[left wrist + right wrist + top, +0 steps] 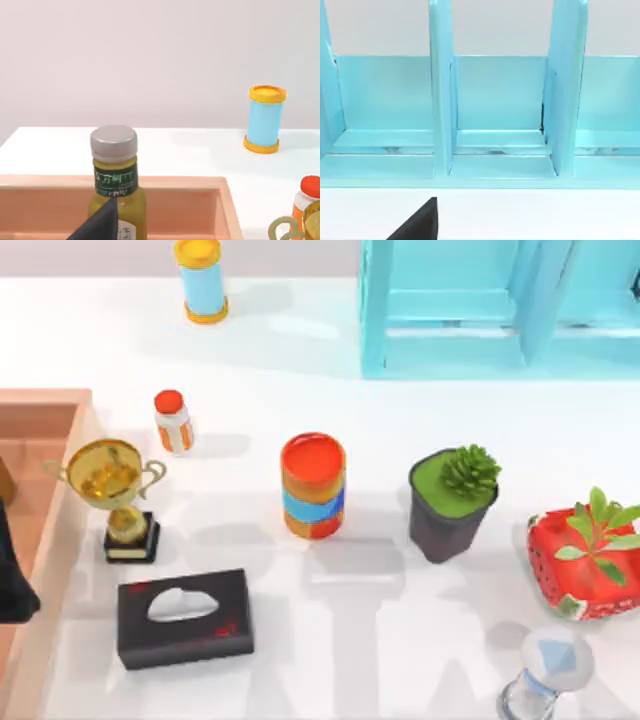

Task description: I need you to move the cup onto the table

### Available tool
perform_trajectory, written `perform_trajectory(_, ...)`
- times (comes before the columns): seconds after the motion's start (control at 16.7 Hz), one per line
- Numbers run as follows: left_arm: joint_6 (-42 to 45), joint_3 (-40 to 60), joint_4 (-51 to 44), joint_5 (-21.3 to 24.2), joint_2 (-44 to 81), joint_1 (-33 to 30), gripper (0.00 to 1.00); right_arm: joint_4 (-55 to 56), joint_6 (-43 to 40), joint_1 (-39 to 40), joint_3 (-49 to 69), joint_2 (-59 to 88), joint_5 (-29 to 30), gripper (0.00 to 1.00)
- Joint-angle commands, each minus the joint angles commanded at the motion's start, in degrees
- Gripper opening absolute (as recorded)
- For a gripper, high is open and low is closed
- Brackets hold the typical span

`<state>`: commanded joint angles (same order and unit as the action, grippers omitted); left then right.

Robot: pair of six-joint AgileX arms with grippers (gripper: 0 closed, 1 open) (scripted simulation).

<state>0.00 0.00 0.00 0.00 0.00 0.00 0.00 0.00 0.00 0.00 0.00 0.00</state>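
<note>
Light-blue cup (pixel 552 660) stands at table's (pixel 400 640) far edge, left of centre.

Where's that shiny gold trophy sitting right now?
In the top view, the gold trophy stands on the table's left side, beside the wooden tray, between the small orange-capped bottle and the black tissue box.

The scene is bright and evenly lit. The glossy white desk (pixel 400 640) washes out almost to pure white at its far side. Soft grey shadows fall to the right of and in front of the orange-red can (pixel 313 486), the small pill bottle (pixel 173 421) and the dark plant pot (pixel 450 505), so light comes from the far left. Faint reflections smear the desk near the tissue box (pixel 183 617). Edges look slightly soft throughout.
</note>
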Motion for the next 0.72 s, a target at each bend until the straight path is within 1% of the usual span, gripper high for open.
perform_trajectory(0.18, 0.2, 0.7, -0.7, 0.0, 0.7, 0.2, 1.0, 0.0, 0.0, 0.0, 0.0, 0.0, 0.0, 1.0)
perform_trajectory(0.36, 1.8, 6.1, -6.2, 0.0, 6.3, 1.9, 1.0, 0.0, 0.0, 0.0, 0.0, 0.0, 0.0, 1.0)
perform_trajectory(0.54, 4.6, 15.9, -17.0, -0.1, 17.4, 4.5, 1.0, 0.0, 0.0, 0.0, 0.0, 0.0, 0.0, 1.0)
perform_trajectory(0.72, 7.9, 27.8, -31.2, -0.1, 33.4, 7.7, 1.0, 0.0, 0.0, 0.0, 0.0, 0.0, 0.0, 1.0)
